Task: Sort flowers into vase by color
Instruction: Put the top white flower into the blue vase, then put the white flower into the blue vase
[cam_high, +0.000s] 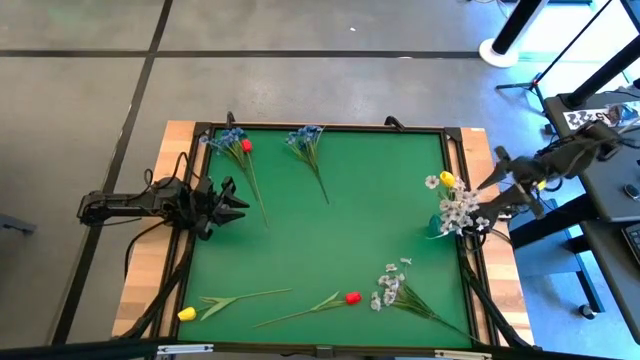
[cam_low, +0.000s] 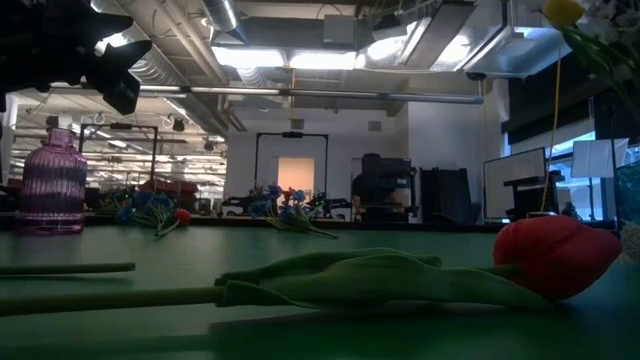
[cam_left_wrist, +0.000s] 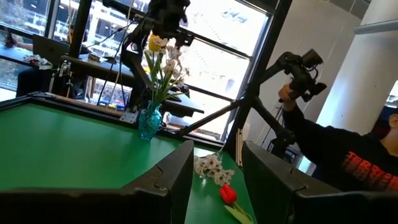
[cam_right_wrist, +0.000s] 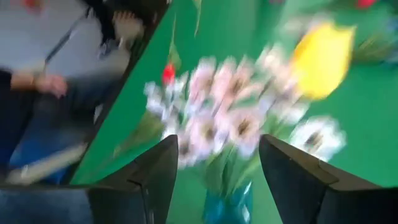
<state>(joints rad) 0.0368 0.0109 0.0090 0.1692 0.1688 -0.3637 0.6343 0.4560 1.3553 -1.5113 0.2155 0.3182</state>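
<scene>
From above we see the left gripper (cam_high: 232, 203) at the mat's (cam_high: 330, 230) nine o'clock edge, fingers apart and empty. The right gripper (cam_high: 492, 200) hangs at three o'clock, just beside the teal vase (cam_high: 441, 225) holding white sprigs (cam_high: 459, 210) and a yellow bud (cam_high: 447, 179); its wrist view shows the fingers (cam_right_wrist: 155, 171) spread wide above that bouquet (cam_right_wrist: 249, 118), gripping nothing. Blue sprigs (cam_high: 232, 142) with a red bud (cam_high: 246, 145) lie at eleven o'clock, another blue sprig (cam_high: 305, 140) at twelve. Along six o'clock lie a yellow tulip (cam_high: 187, 313), a red tulip (cam_high: 352, 297) and loose white sprigs (cam_high: 392, 283). Only the low view shows a purple vase (cam_low: 53, 183). Both wrist views show a person (cam_left_wrist: 348, 158) beyond the table.
</scene>
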